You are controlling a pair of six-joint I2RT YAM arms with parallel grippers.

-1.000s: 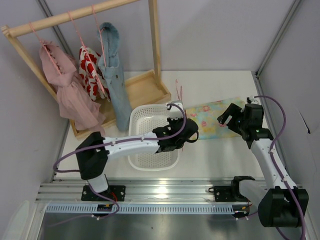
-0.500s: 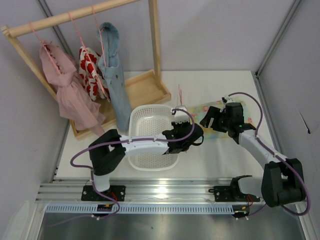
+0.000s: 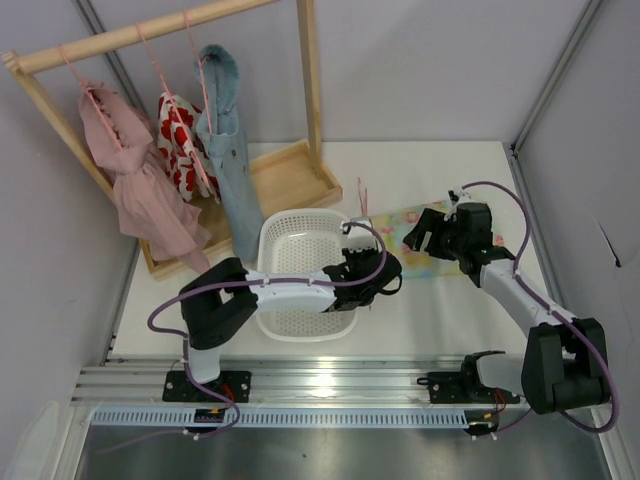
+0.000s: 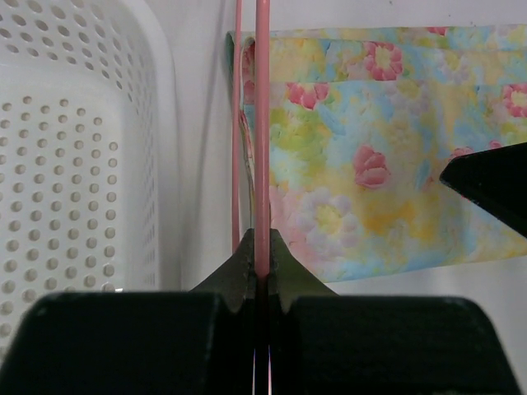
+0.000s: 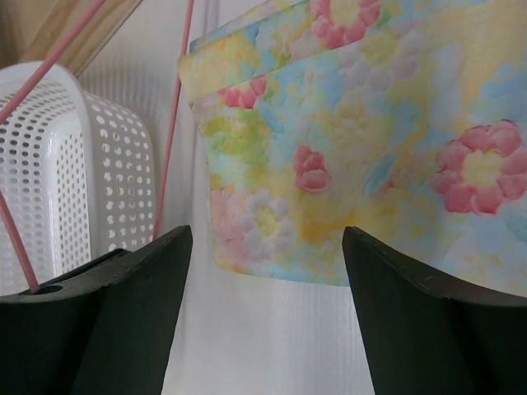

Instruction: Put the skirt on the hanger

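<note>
- When checked from overhead, found the pale yellow and turquoise flower-printed cloth skirt [image 3: 392, 222] flat on the white table [image 3: 440, 320], just right of the white perforated plastic basket [image 3: 272, 240], partly hidden under both arms.
- Confirmed through left wrist camera only: left gripper [image 4: 262, 262] clenched on the thin pink wire hanger [image 4: 262, 123]; traced that wire upward along the skirt's left edge, contact undetermined.
- Confirmed through right wrist camera only: right gripper [image 5: 265, 239] released, with fingers spread wide over the skirt's near left corner, grasping nothing.
- Recorded from overhead only: pale wooden garment rack [image 3: 150, 30] at far left, well apart from the skirt.
</note>
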